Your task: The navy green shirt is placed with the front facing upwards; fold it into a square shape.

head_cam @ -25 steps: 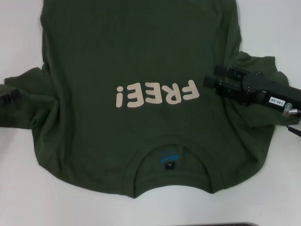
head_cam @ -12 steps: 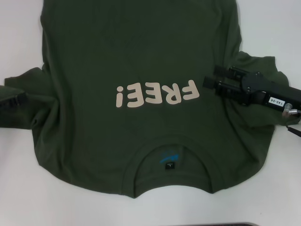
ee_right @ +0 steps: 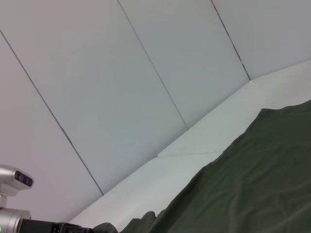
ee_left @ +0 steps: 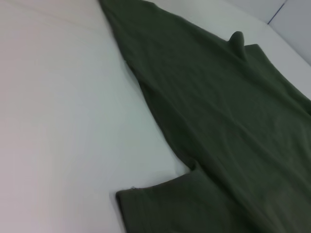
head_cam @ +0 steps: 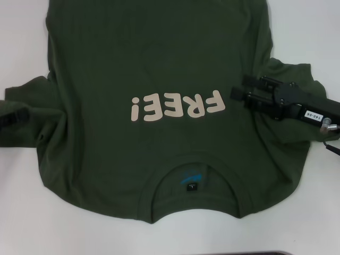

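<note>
The navy green shirt point(head_cam: 154, 95) lies face up on our white surface point(head_cam: 21, 48), collar point(head_cam: 191, 183) nearest us, hem farthest. Our right claw point(head_cam: 240, 94) rests low over the right sleeve, waiting still; whether it grips cloth we cannot tell. Our left claw point(head_cam: 10, 118) reaches the left sleeve, its state unclear. No containers appear.

You have one navy green shirt point(head_cam: 159, 79) spread on one white desk point(head_cam: 21, 212). It carries one collar tag point(head_cam: 190, 186) and five cream characters point(head_cam: 177, 106). You see two tools: right tool point(head_cam: 240, 94), left tool point(head_cam: 13, 118).
</note>
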